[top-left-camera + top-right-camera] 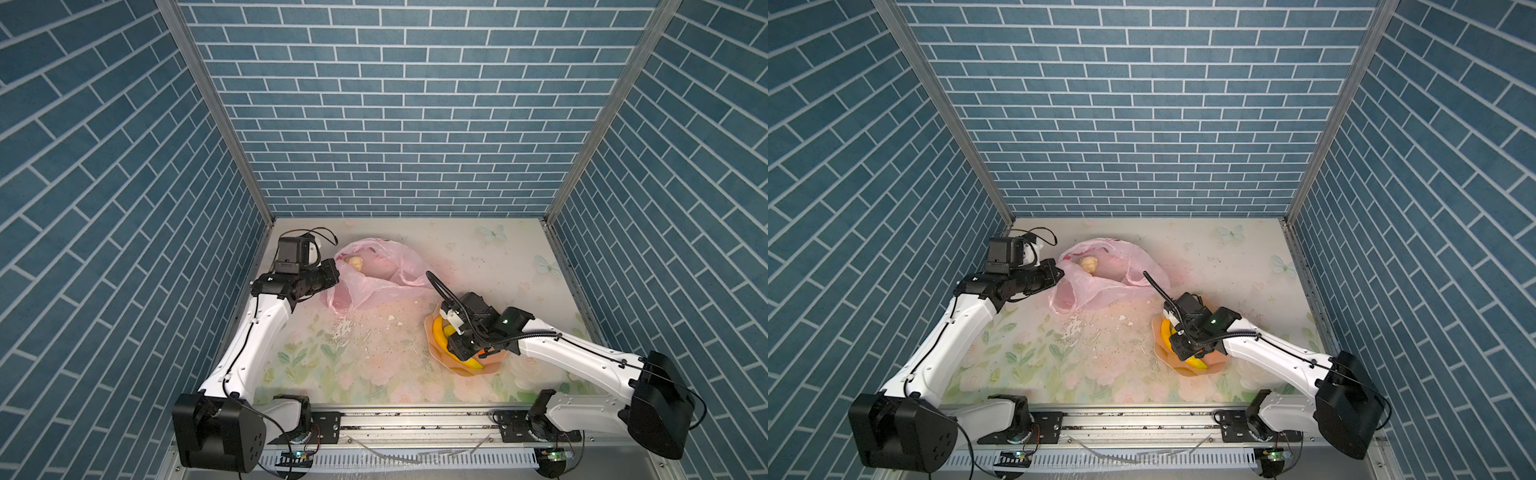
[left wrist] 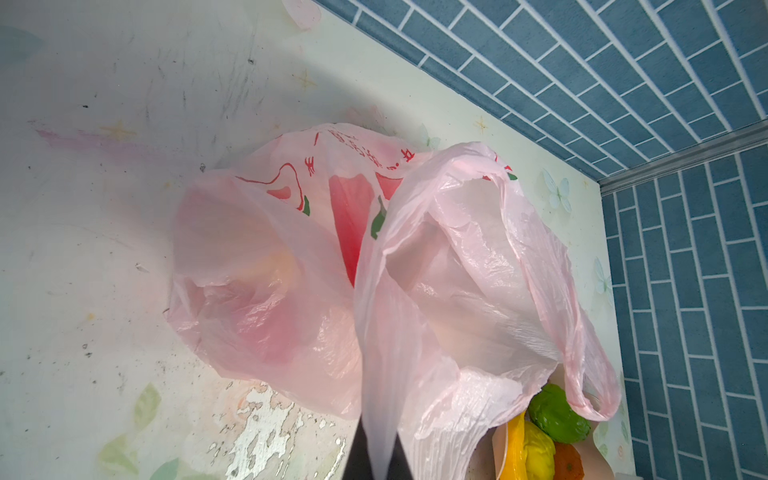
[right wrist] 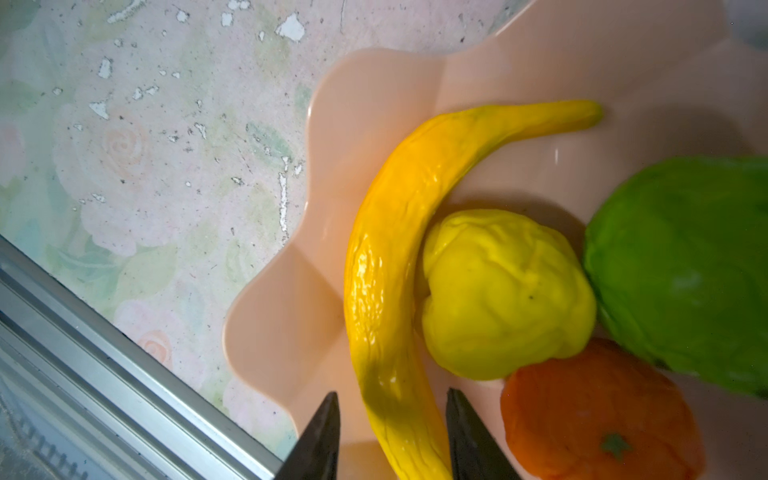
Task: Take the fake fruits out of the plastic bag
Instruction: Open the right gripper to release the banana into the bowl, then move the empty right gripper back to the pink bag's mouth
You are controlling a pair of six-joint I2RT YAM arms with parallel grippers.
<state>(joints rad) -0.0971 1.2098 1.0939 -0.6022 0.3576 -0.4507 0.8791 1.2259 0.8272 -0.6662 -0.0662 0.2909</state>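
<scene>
The pink plastic bag (image 1: 376, 286) lies crumpled at the back left of the table, its mouth facing the bowl. My left gripper (image 2: 376, 455) is shut on a pinched fold of the plastic bag's edge. A cream-white lump (image 1: 355, 262) shows inside the bag, and a reddish shape (image 2: 286, 332) shows through the film. My right gripper (image 3: 391, 394) hangs open over the bowl, jaws on either side of the banana (image 3: 386, 249) without touching it. The banana lies in the bowl beside the wrinkly yellow fruit (image 3: 503, 295), the green fruit (image 3: 681, 270) and the tangerine (image 3: 594, 419).
The peach scalloped bowl (image 1: 432, 353) stands at the front right, close to the bag's loop handle (image 2: 590, 374). Blue brick walls close in the back and both sides. A metal rail (image 3: 124, 357) runs along the table's front edge, near the bowl.
</scene>
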